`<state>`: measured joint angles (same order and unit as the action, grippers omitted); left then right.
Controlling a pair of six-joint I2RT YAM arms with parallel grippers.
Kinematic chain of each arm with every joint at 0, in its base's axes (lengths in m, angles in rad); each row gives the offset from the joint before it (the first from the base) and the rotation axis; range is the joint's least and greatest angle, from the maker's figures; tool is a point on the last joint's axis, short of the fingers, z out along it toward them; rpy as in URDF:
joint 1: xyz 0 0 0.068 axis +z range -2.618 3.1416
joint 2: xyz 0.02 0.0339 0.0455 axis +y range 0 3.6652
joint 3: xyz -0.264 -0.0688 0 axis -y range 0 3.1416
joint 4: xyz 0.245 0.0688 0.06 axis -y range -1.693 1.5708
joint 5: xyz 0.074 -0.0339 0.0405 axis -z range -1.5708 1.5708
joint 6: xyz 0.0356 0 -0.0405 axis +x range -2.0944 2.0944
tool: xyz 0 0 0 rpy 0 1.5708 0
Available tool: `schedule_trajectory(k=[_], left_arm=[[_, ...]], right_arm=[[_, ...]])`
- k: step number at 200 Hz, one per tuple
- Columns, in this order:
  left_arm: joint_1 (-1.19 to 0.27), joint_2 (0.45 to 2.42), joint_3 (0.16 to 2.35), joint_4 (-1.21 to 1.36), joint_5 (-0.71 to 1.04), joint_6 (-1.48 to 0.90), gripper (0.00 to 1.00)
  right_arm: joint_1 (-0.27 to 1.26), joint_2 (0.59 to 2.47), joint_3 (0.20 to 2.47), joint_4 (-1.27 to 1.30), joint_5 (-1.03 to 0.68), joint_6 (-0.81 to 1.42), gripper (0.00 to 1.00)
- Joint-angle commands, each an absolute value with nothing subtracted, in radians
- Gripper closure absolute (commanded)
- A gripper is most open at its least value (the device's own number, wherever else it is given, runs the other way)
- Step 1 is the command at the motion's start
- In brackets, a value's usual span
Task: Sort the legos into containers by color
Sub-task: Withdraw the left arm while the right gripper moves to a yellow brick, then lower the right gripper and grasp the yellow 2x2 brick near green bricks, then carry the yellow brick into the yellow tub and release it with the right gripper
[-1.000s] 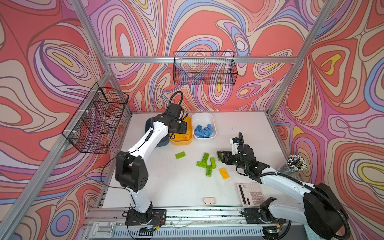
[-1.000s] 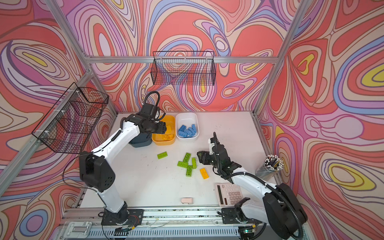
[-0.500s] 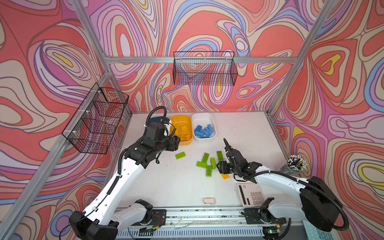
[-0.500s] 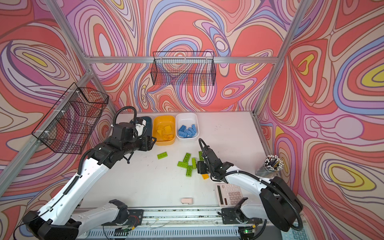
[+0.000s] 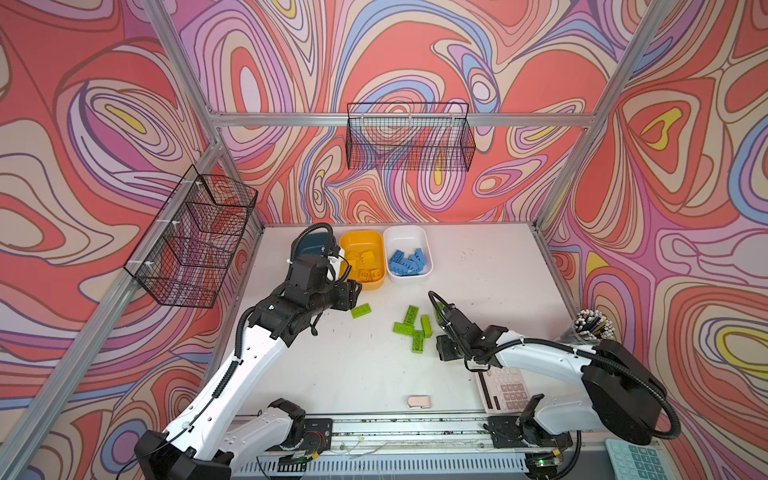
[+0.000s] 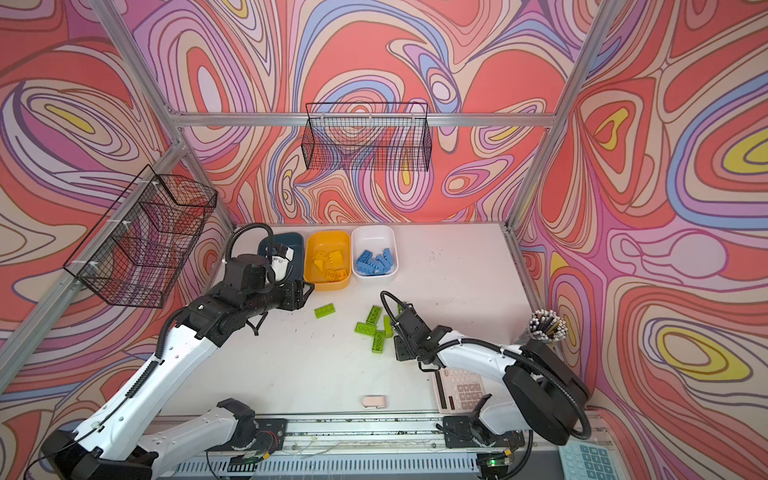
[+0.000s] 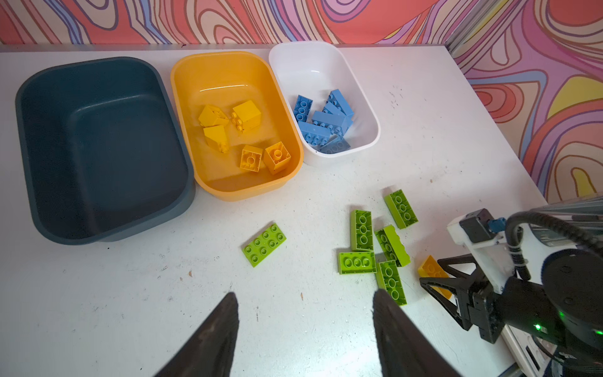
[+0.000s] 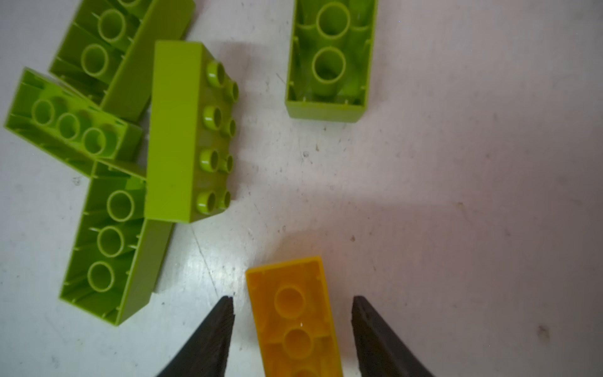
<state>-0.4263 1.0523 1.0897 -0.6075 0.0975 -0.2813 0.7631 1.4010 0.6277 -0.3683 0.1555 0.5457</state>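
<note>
White scuffed table (image 8: 456, 163) lies under your right jaws, which stand open astride the one loose yellow brick (image 8: 293, 320), with a gap on each side. It lies hollow side up, its long axis running straight between them. Green bricks (image 8: 186, 130) cluster just beside it. Your left jaws hang open and empty near the yellow-orange tub (image 5: 360, 239).

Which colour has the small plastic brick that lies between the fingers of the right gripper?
Yellow. The small plastic brick, underside up, shows best in the right wrist view.

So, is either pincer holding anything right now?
No. The right pincer straddles the yellow brick, gaps showing at both long sides; the left pincer is open and empty.
</note>
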Motion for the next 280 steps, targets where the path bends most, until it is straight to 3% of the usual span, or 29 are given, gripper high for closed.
schedule_trajectory(k=[1, 36, 54, 74, 116, 171, 239, 280], left_arm=[[-0.427, 1.025, 1.088, -0.589, 0.104, -0.267, 0.35], [-0.428, 1.021, 1.091, -0.592, 0.109, -0.264, 0.35], [-0.427, 1.019, 1.091, -0.594, 0.116, -0.262, 0.35], [-0.427, 1.019, 1.093, -0.597, 0.124, -0.264, 0.35], [-0.429, 1.006, 1.089, -0.594, 0.123, -0.265, 0.35], [-0.432, 0.947, 1.075, -0.571, 0.098, -0.272, 0.35], [-0.439, 0.732, 0.968, -0.413, 0.099, -0.278, 0.33], [-0.439, 0.722, 0.966, -0.430, 0.007, -0.281, 0.31]], right_arm=[[0.773, 1.429, 0.649, -0.387, 0.183, 0.572, 0.41], [0.784, 1.448, 0.667, -0.398, 0.187, 0.573, 0.59], [0.798, 1.458, 0.677, -0.407, 0.198, 0.575, 0.61], [0.814, 1.474, 0.692, -0.418, 0.216, 0.579, 0.75], [0.826, 1.447, 0.740, -0.459, 0.229, 0.579, 0.76], [0.826, 1.395, 0.965, -0.503, 0.207, 0.489, 0.76], [0.822, 1.644, 1.401, -0.412, 0.206, 0.323, 0.77], [0.788, 1.922, 1.714, -0.393, 0.114, 0.279, 0.78]])
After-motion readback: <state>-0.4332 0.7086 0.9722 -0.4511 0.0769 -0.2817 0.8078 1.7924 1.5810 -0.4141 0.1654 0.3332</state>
